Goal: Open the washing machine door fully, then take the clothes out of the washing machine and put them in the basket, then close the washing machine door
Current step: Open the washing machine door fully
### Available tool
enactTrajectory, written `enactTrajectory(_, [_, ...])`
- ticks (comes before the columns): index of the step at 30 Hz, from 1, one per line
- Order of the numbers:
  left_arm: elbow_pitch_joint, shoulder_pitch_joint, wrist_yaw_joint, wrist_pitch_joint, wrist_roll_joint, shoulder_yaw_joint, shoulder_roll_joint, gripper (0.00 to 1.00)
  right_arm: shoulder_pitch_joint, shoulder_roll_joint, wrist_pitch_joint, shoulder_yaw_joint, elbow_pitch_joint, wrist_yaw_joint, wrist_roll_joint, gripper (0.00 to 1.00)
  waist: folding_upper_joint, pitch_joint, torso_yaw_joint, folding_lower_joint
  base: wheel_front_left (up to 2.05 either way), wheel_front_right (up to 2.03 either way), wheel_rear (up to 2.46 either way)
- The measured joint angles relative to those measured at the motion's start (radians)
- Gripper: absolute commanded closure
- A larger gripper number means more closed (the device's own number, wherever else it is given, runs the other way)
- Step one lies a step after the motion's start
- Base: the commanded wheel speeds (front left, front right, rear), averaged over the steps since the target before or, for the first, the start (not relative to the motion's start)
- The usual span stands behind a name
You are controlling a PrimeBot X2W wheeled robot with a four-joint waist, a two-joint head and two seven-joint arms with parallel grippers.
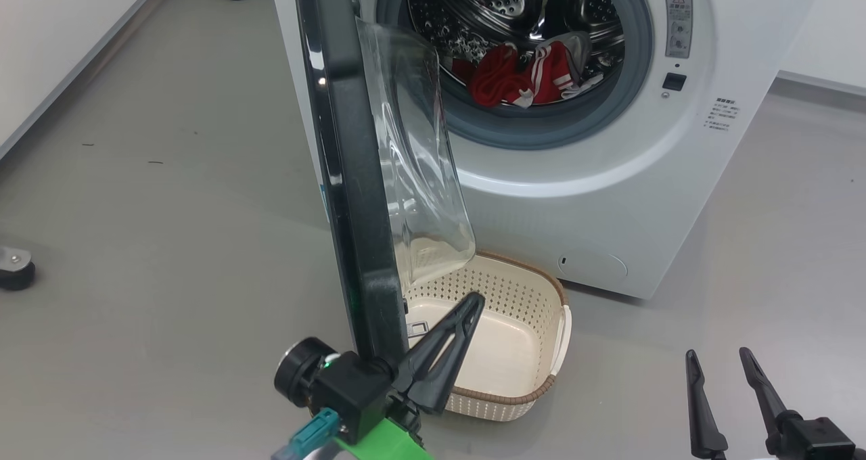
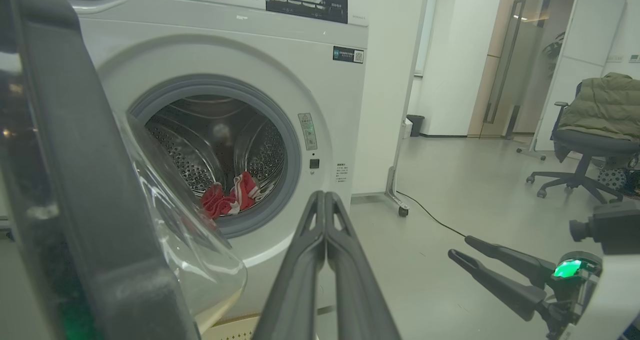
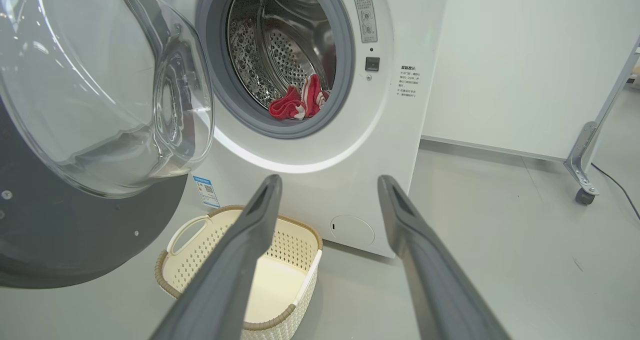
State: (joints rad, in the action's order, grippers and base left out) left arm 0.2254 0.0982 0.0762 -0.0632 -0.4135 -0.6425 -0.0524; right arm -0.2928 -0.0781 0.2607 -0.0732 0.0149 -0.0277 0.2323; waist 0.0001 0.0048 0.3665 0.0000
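The white washing machine [image 1: 582, 196] stands open. Its door [image 1: 345, 176] swings out toward me, seen edge-on, with the black rim and clear glass bowl [image 1: 419, 176] over the basket's left side. The red clothes [image 1: 521, 78] with white stripes lie at the front of the steel drum, also seen as clothes [image 2: 230, 200] and clothes [image 3: 297, 105]. The cream basket [image 1: 514, 291] sits empty on the floor below the opening. My left gripper [image 1: 473, 301] is shut, empty, close beside the inner side of the door's lower rim. My right gripper [image 1: 717, 354] is open and empty, low to the right of the basket [image 3: 280, 240].
Grey floor lies left and right of the machine. A caster [image 1: 15, 267] sits at the left edge. A wheeled frame leg [image 2: 400, 207] with a cable stands right of the machine, against a white wall. An office chair [image 2: 585, 150] with a green jacket is far right.
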Motion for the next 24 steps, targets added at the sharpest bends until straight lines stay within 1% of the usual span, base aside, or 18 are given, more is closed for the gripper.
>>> enactTrajectory(6, [-0.065, -0.028, 0.0, 0.093, -0.008, -0.016, -0.014, 1.0, 0.002, 0.003, 0.0, 0.004, -0.002, 0.001, -0.005, 0.0, 0.0, 0.007, -0.005, 0.0, 0.0, 0.0, 0.0])
enactTrajectory(7, [-0.07, -0.033, 0.0, 0.106, -0.008, -0.016, -0.02, 1.0, 0.003, 0.004, 0.0, 0.004, -0.002, 0.005, -0.005, 0.0, 0.0, 0.01, -0.006, 0.0, 0.0, 0.0, 0.0])
enactTrajectory(11, [-0.112, -0.035, -0.01, 0.138, -0.008, -0.007, -0.026, 1.0, 0.011, 0.008, 0.0, 0.007, -0.003, 0.009, -0.008, 0.0, 0.0, 0.017, -0.009, 0.0, 0.0, 0.0, 0.0])
enactTrajectory(15, [-0.138, -0.035, -0.029, 0.155, -0.008, 0.023, -0.027, 1.0, 0.019, 0.01, 0.0, 0.008, -0.004, 0.009, -0.008, 0.0, 0.0, 0.024, -0.011, 0.0, 0.0, 0.0, 0.0])
enactTrajectory(19, [-0.156, -0.033, -0.052, 0.164, -0.007, 0.049, -0.029, 1.0, 0.019, 0.014, 0.0, 0.011, -0.007, 0.017, -0.011, 0.0, 0.0, 0.03, -0.014, 0.0, 0.0, 0.0, 0.0])
enactTrajectory(24, [-0.16, -0.031, -0.062, 0.164, -0.007, 0.063, -0.03, 1.0, 0.019, 0.016, 0.0, 0.019, -0.011, 0.018, -0.014, 0.0, 0.0, 0.032, -0.014, 0.0, 0.0, 0.0, 0.0])
